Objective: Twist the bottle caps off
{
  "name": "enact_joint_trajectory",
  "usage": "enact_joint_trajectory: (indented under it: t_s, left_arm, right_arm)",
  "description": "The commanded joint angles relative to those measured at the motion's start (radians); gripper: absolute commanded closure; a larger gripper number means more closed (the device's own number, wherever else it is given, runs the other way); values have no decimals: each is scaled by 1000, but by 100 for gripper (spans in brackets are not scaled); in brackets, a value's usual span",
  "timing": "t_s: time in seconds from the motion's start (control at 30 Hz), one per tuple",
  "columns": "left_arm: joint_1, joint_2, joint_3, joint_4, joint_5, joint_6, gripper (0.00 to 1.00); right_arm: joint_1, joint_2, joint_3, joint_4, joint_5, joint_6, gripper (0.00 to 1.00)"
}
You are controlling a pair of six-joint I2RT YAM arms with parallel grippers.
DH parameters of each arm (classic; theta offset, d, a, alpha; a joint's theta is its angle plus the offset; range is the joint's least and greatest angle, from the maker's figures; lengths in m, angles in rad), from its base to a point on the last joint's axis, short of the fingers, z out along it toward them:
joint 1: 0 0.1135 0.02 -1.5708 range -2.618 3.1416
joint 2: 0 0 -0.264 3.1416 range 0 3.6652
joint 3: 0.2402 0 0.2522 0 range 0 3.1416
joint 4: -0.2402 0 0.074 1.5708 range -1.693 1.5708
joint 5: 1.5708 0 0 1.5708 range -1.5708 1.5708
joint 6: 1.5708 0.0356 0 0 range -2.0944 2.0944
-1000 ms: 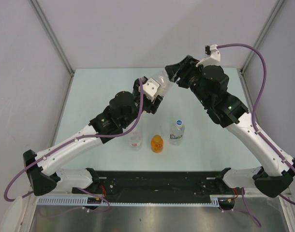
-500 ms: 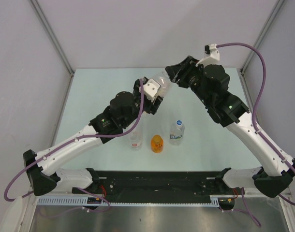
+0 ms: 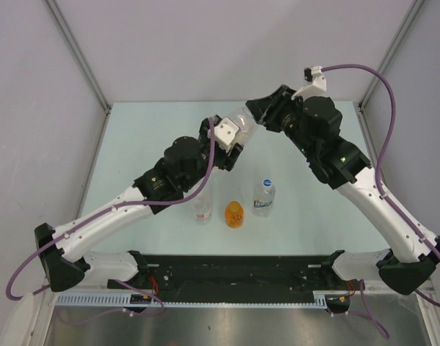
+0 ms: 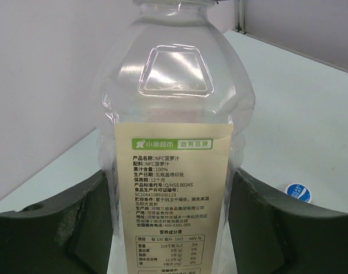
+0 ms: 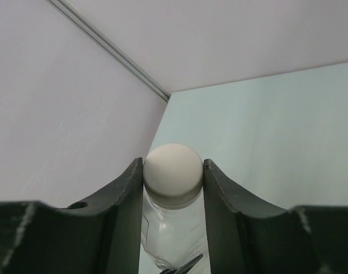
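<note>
My left gripper (image 3: pixel 232 141) holds the large clear bottle (image 3: pixel 243 122) off the table, tilted toward the right arm; its label (image 4: pixel 171 188) fills the left wrist view between both fingers. My right gripper (image 3: pixel 254 115) is shut on that bottle's white cap (image 5: pixel 173 174), with a finger pressed on each side. On the table stand the small red-labelled bottle (image 3: pixel 201 210) with a white cap, the small orange bottle (image 3: pixel 234 214) with an orange-brown cap, and the blue-labelled bottle (image 3: pixel 263 195) with a blue cap (image 3: pixel 267 183), also seen as the blue cap (image 4: pixel 297 192).
The pale green table (image 3: pixel 155 130) is walled by white panels at the back and sides. The three standing bottles form a row in front of the arms' bases, and a black rail (image 3: pixel 234 270) runs along the near edge.
My right gripper has closed in on the white cap of the held bottle. The left arm and the three standing bottles have not moved.
</note>
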State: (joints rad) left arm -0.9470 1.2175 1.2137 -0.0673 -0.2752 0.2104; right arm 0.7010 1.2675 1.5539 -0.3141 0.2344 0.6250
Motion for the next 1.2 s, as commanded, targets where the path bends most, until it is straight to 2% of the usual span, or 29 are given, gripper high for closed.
enact_joint_trajectory:
  t_s: [0.0,0.07,0.1,0.23,0.27,0.5,0.57,0.63,0.7,0.77,0.8,1.0,1.17]
  left_arm:
    - [-7,-10,20,50,8,4,100]
    - [-9,-18,18,46,24,3,100]
    - [-9,-22,17,46,39,3,100]
    - [-9,-62,17,28,220,-23,100]
    - [-7,-73,17,26,326,-28,100]
    - [5,-101,53,-20,627,-109,100]
    - [33,-96,67,-28,712,-134,100]
    - [85,-89,79,-17,855,-196,100]
    - [129,-81,73,35,1018,-296,100]
    - [186,-70,69,63,1102,-359,100]
    - [203,-64,61,130,1175,-414,100]
    - [278,-29,35,349,1367,-630,100]
    - [292,5,55,402,1502,-704,100]
  right_arm:
    - [-11,-17,-2,33,-20,-4,70]
    - [-15,-17,-2,32,-39,-7,92]
    - [-21,-17,-5,30,-47,-7,100]
    - [-43,-29,-20,50,-141,-28,100]
    - [-49,-31,-20,49,-189,-37,100]
    - [-126,-63,-49,47,-438,-60,100]
    - [-136,-88,-75,64,-509,-82,100]
    - [-140,-111,-87,70,-543,-117,100]
    - [-140,-129,-101,73,-601,-158,100]
    - [-140,-152,-110,84,-658,-188,100]
    - [-140,-160,-123,92,-682,-197,100]
    - [-140,-220,-170,159,-849,-268,100]
    - [-141,-237,-183,219,-1027,-295,100]
